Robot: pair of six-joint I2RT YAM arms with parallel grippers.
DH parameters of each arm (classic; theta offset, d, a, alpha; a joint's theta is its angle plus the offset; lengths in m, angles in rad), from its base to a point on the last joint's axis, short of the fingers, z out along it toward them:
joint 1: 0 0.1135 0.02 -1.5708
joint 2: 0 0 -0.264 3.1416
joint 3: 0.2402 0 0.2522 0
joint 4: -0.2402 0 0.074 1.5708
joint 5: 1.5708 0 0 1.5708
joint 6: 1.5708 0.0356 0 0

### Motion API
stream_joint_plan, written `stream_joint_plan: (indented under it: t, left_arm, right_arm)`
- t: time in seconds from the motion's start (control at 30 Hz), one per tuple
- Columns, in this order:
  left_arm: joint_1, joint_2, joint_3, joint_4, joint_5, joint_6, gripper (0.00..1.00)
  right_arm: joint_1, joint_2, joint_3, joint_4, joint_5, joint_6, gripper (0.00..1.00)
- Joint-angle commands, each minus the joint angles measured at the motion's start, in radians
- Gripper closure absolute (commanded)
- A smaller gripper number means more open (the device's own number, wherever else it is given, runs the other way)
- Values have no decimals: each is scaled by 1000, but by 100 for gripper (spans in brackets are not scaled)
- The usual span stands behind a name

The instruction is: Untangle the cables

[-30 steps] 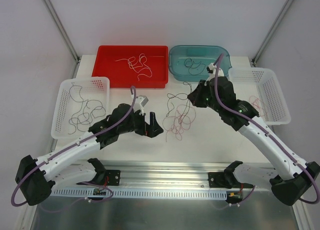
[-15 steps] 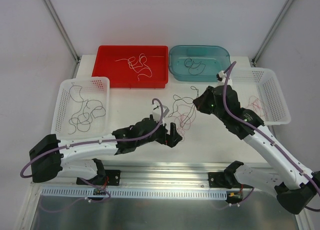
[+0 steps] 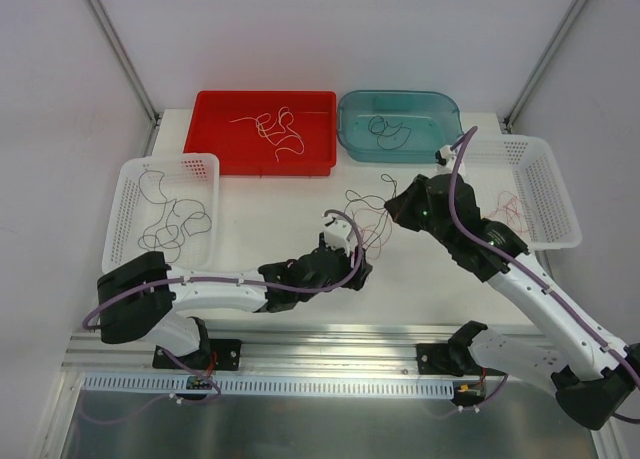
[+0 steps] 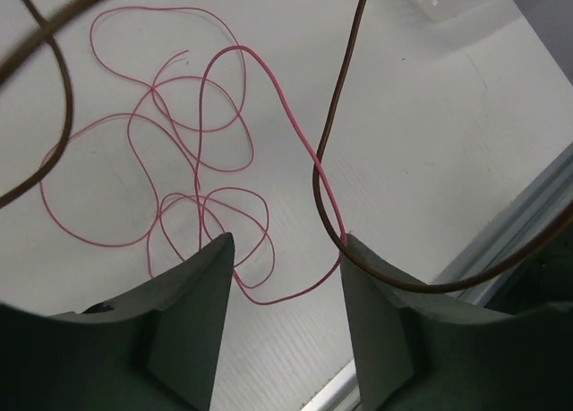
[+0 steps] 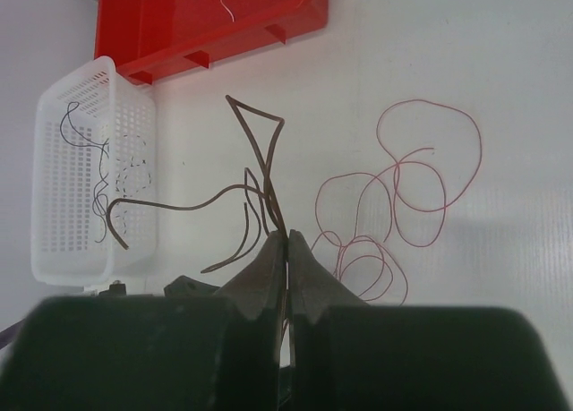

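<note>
Left gripper [image 4: 286,245] reached cables [image 4: 330,115], red tray [image 3: 215,144] behind

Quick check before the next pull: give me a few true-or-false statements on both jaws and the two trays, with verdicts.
1. The right jaws are shut on a brown cable. True.
2. The left jaws are clamped on the pink cable. False: they stand apart, and nothing is pinched between them.
3. The red tray holds white cables. True.
4. The teal tray is empty. False: a dark cable lies in it.
</note>
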State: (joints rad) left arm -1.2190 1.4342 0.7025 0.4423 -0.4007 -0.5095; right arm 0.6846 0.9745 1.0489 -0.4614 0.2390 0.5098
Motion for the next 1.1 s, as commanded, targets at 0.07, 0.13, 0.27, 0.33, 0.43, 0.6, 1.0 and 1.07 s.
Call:
stream_joint_plan:
  t: [0.07,0.13,0.27,0.33,0.43,0.6,1.0,1.07]
  left_arm:
    - [-24,25,35,98,-44,12,68]
    - [-25,22,26,95,-36,11,92]
    - [-25,-10,-4,21,-15,-30,100]
    - [-25,-20,-40,0,5,-86,100]
    - [-25,-32,-92,-10,25,-155,100]
    - [-25,-32,-133,-92,25,-256,100]
    - [194,-37,-124,-306,163,-383,100]
    - [262,-26,-106,-333,250,-374,100]
  right_arm:
    - [6,-33,7,32,20,22,99]
    - [4,-33,10,30,29,18,99]
    - [1,-19,54,14,69,-17,99]
    - [-7,1,109,3,95,-59,99]
    - [-43,33,192,-11,114,-111,99]
    - [-160,66,275,0,109,-158,99]
    - [-358,124,344,93,-42,-339,99]
    - [-378,144,342,122,-98,-362,99]
